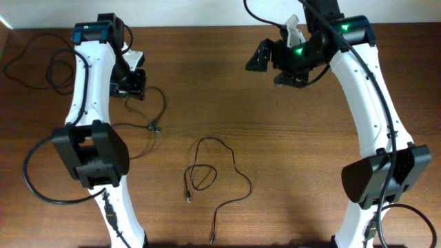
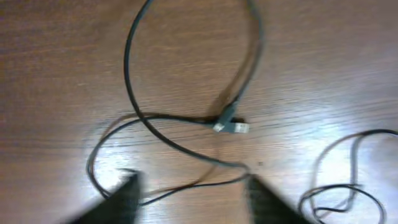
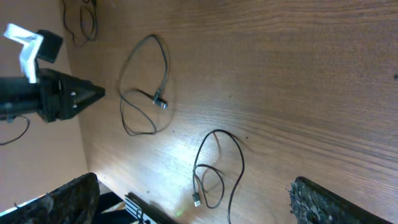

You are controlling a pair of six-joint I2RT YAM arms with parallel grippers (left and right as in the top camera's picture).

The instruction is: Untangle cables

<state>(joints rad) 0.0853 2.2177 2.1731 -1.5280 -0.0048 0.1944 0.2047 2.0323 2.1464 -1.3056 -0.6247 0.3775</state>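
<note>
My left gripper (image 2: 193, 186) hovered low over one cable (image 2: 132, 93), which lay to the left of the looped cable (image 3: 242, 163) at mid-table. Its fingers were parted and clamped nothing. A thin strand ran under the gap, and the silvery plug (image 2: 231, 126) lay just beyond. My right gripper (image 3: 194, 186) hung wide open and empty, up and to the right of that looped cable. I judged this the laying-out step, since the two cords lay well apart. The next move called for closing the left gripper on its cable again.
</note>
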